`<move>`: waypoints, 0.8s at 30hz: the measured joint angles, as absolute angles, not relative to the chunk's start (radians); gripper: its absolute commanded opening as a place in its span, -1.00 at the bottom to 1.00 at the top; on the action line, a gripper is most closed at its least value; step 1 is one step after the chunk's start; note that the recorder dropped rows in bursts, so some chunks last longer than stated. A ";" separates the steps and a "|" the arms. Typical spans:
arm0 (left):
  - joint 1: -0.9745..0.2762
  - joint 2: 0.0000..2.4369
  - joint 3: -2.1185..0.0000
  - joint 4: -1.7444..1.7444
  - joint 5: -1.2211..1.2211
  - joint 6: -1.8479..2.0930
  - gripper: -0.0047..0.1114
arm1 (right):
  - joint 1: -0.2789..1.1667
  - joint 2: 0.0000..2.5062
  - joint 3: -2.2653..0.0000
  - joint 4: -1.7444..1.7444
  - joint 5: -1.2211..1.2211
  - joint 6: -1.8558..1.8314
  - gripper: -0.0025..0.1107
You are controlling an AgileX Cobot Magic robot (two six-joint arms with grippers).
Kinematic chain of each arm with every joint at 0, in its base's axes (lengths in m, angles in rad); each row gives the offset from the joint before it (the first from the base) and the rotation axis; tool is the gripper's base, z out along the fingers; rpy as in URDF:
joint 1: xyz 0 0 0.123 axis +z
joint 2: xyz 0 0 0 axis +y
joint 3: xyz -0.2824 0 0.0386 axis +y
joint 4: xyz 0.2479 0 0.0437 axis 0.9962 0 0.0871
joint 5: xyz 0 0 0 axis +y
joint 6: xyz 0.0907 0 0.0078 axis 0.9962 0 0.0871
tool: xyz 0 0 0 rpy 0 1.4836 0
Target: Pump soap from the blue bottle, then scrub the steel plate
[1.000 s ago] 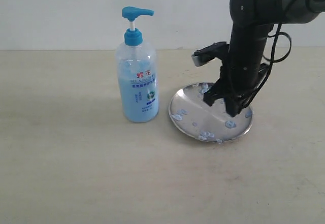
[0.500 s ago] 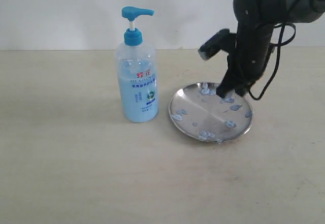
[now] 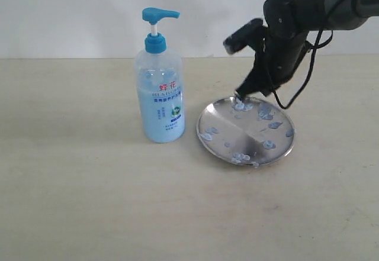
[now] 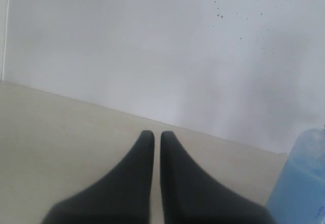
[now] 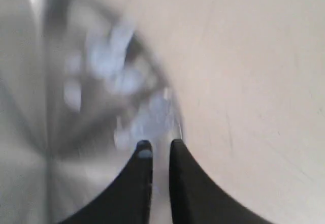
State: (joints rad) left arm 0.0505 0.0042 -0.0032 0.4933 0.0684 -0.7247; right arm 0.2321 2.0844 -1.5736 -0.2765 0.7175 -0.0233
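Observation:
The blue bottle stands upright left of the steel plate, its pump head pointing right. The shiny round plate carries pale bluish soap blobs round its inside. My right gripper is shut with nothing held, its tips down at the plate's far rim among soap there, and a blob clings to one of its fingertips. The plate is blurred in the right wrist view. My left gripper is shut and empty, well above the table, with the bottle's side beside it; it does not show in the exterior view.
The beige table runs back to a white wall. The right arm and its black cable lean over the plate's far right side.
The right gripper has swept from the plate's right side up and leftward to its far rim, the arm tilting with it. Bottle and plate have stayed put.

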 measured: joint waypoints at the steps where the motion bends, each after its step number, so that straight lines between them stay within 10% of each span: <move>1: 0.051 0.004 -0.003 0.493 0.066 -0.725 -0.84 | 0.232 2.084 -1.575 -0.239 0.652 0.090 -0.96; 11: 0.051 0.004 -0.003 0.495 0.059 -0.725 -0.84 | 0.299 2.114 -1.582 -0.255 1.102 -0.520 -0.96; 24: 0.051 0.004 -0.003 0.497 0.052 -0.725 -0.84 | 0.263 1.698 -1.333 -0.300 0.484 0.080 -0.96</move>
State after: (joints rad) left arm 0.0505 0.0042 -0.0032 0.4971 0.0524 -0.7247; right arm 0.2630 1.6980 -1.3330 -0.3001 0.4845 0.0801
